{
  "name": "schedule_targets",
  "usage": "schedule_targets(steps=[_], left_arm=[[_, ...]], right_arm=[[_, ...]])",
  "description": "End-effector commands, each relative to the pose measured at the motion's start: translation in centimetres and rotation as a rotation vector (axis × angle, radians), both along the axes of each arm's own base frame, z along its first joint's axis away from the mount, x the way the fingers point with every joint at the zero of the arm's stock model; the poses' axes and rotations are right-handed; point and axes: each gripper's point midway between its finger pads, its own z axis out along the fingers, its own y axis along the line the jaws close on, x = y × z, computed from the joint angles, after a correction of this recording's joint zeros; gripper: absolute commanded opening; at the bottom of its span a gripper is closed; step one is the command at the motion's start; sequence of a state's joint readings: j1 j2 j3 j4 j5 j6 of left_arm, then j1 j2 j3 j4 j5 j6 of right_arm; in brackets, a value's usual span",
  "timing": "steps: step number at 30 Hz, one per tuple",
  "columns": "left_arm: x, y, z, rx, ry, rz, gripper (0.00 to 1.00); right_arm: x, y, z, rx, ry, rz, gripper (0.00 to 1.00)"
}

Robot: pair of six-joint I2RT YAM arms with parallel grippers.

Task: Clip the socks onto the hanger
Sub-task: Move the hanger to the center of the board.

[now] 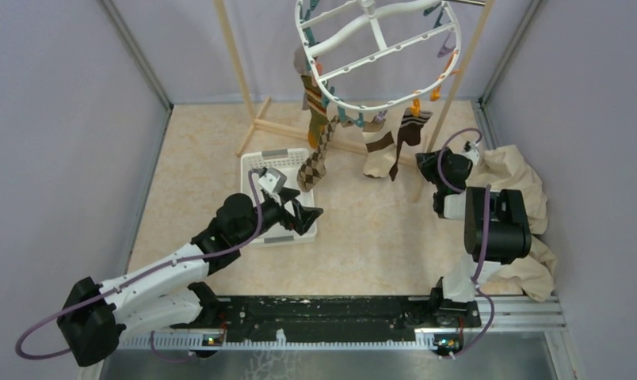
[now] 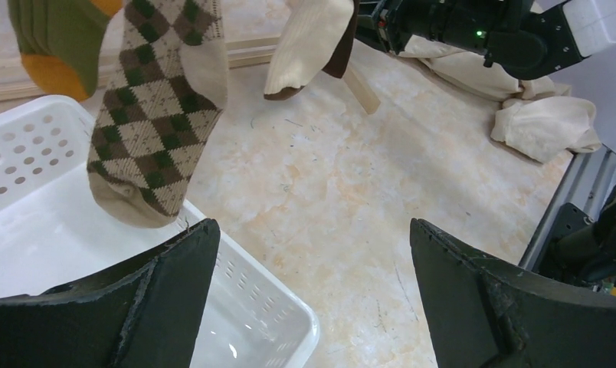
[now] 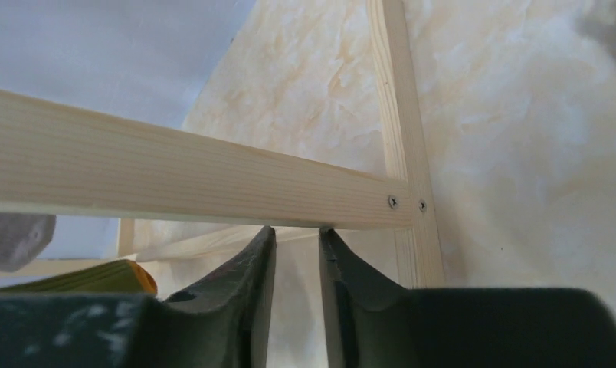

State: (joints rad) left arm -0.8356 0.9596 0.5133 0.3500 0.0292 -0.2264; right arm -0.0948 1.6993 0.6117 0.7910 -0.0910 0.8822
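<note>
Brown-cream sock (image 2: 159, 130) near left end effector (image 2: 312, 230), seemingly untouched.

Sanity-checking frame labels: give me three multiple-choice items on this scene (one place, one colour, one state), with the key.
1. Where is the white basket?
A. on the table, partly under the left claw
B. on top of the beige cloth
C. hooked on the wooden rack

2. What colours is the argyle sock?
A. blue and white
B. brown and cream
C. red and black

3. How is the left claw?
A. shut on a sock
B. shut on the basket rim
C. wide open, empty

Key:
1 A: the left wrist view looks past its fingers onto the basket's corner.
2 B: brown diamonds on cream fabric.
3 C: the fingers stand far apart with nothing between them.
</note>
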Motion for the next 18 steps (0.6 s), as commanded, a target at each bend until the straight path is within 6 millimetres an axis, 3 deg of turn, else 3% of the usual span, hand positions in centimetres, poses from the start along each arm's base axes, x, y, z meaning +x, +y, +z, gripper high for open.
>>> schedule_targets(steps=[1, 7, 13, 18], left_arm=[[1.2, -0.1, 2.9, -0.045, -0.071, 0.046, 0.99], [1.4, -1.6, 5.7, -0.106, -0.097, 0.0, 0.98], [3.3, -2.2, 5.5, -0.1, -0.032, 0.074, 0.99], [3.3, -2.8, 5.3, -0.125, 0.0, 0.061, 0.99]], right_arm=[[0.4, -0.2, 6.3, -0.042, -0.198, 0.012, 0.39], [-3.1, 1.4, 9.4, -0.036, -0.259, 0.079, 0.67], [-6.9, 3.3, 10.9, -0.023, -0.299, 0.148, 0.9], [-8.7, 3.1, 11.2, -0.096, -0.288, 0.146, 0.95]])
